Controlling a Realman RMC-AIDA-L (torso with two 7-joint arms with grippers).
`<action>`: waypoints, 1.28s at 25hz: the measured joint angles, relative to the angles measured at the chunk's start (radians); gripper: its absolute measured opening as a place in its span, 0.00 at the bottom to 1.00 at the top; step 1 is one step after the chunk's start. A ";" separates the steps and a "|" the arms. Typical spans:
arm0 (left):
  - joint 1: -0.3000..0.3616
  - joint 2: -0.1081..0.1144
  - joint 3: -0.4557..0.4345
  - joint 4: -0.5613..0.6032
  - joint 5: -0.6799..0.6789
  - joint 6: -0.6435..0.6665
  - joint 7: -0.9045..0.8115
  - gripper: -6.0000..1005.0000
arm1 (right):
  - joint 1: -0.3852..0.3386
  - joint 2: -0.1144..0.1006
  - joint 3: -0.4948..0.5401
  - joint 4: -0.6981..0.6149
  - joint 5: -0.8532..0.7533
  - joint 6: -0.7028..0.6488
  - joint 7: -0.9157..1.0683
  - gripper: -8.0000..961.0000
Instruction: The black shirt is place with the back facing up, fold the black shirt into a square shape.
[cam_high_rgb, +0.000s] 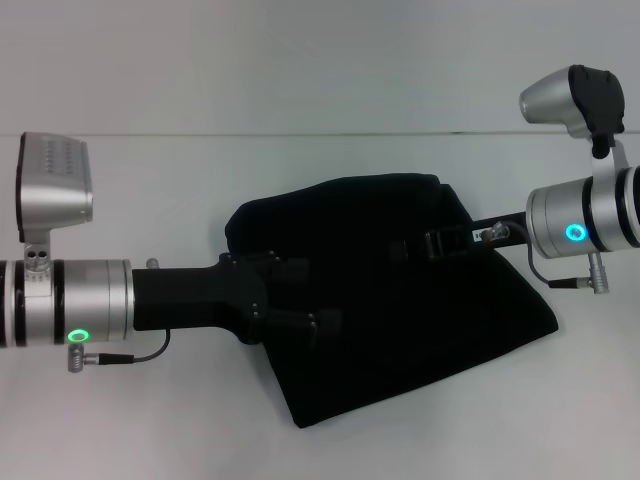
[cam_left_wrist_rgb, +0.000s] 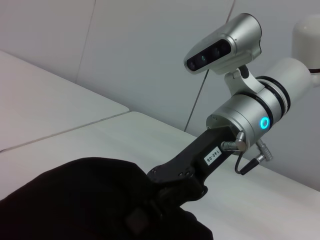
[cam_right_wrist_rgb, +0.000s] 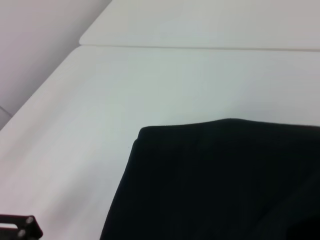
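The black shirt (cam_high_rgb: 400, 330) lies folded into a rough, slanted four-sided shape in the middle of the white table (cam_high_rgb: 150, 420). No lettering shows on the shirt. My left gripper (cam_high_rgb: 318, 295) reaches in from the left and sits over the shirt's left part, its two fingers spread apart and empty. My right gripper (cam_high_rgb: 408, 246) reaches in from the right, over the shirt's far right part. In the left wrist view the right gripper (cam_left_wrist_rgb: 167, 197) ends in the bulging cloth of the shirt (cam_left_wrist_rgb: 90, 200). The right wrist view shows a straight folded edge of the shirt (cam_right_wrist_rgb: 225, 185).
The white table continues past a seam at the back (cam_high_rgb: 320, 60). Bare table surface lies on all sides of the shirt. A seam in the tabletop (cam_right_wrist_rgb: 200, 47) runs across the far side in the right wrist view.
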 joint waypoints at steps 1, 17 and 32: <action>0.000 0.000 0.000 0.000 0.000 0.000 0.000 0.93 | 0.000 0.000 0.000 -0.003 0.002 -0.001 0.000 0.12; 0.002 0.000 -0.002 0.000 -0.007 0.005 0.000 0.91 | -0.041 -0.018 0.005 -0.074 0.051 -0.040 -0.016 0.14; -0.003 0.000 -0.002 -0.003 -0.009 0.000 -0.027 0.89 | -0.068 -0.094 0.001 -0.078 0.043 -0.055 0.037 0.17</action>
